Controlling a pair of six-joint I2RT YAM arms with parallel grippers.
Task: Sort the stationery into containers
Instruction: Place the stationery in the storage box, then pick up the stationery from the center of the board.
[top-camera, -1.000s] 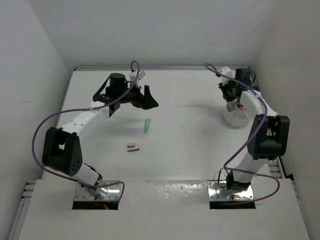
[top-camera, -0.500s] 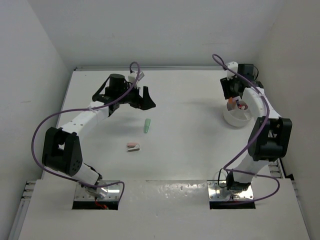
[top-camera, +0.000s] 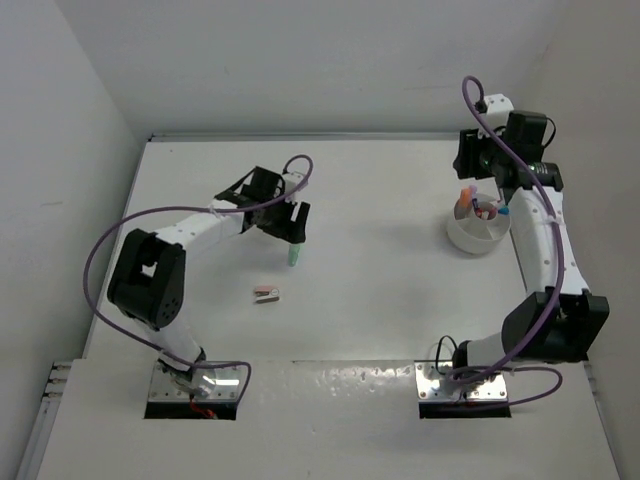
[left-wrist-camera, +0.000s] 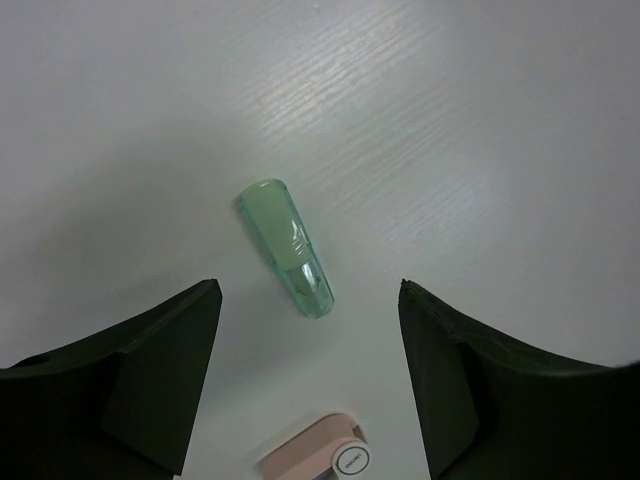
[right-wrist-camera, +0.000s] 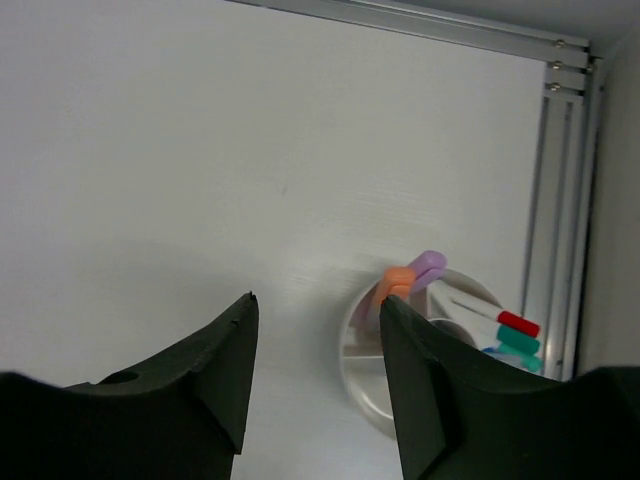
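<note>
White arm links (top-camera: 195, 230), black joints (top-camera: 145, 280), looping purple cables (top-camera: 105, 240), black pincer fingers (left-wrist-camera: 150, 380).

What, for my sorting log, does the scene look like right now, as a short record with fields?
left gripper: open, over the green highlighter, nothing held
right gripper: open, empty, raised on the far side of the white tub
green highlighter: lying on the table, outside the tub
pinkish block: lying on the table, apart from the highlighter
tub contents: orange highlighter, purple-pink highlighter, red-capped pen, teal-capped pen
left to sort: green highlighter, pinkish block
</note>
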